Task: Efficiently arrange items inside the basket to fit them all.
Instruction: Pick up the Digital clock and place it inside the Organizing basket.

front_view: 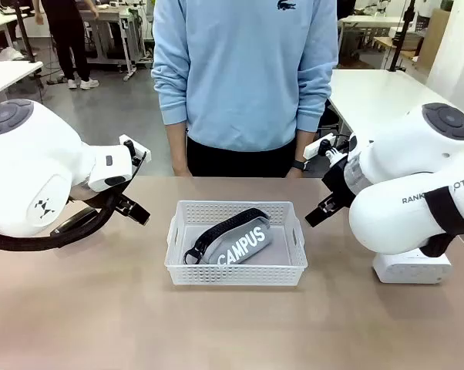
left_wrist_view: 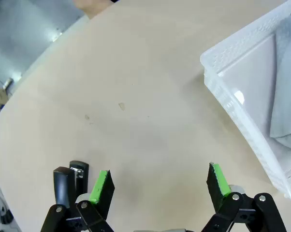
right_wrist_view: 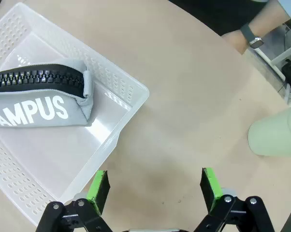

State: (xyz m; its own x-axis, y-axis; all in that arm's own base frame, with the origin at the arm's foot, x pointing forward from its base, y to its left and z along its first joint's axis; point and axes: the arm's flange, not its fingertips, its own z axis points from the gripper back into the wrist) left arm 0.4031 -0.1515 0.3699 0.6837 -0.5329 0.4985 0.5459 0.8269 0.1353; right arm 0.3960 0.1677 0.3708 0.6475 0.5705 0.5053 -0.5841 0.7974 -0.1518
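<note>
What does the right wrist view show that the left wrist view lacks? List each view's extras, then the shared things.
Right wrist view: the cup at the picture's right edge, the zipper and CAMPUS print on the pouch, a person's watch, and the open right end effector.
Left wrist view: the open left end effector over bare table, with faint marks on the tabletop.
Both: the basket, the grey pouch inside it, and the table.

Tan table (front_view: 78, 308), white perforated basket (front_view: 236, 274) at its middle, pale green cup (right_wrist_view: 276, 133) well apart
</note>
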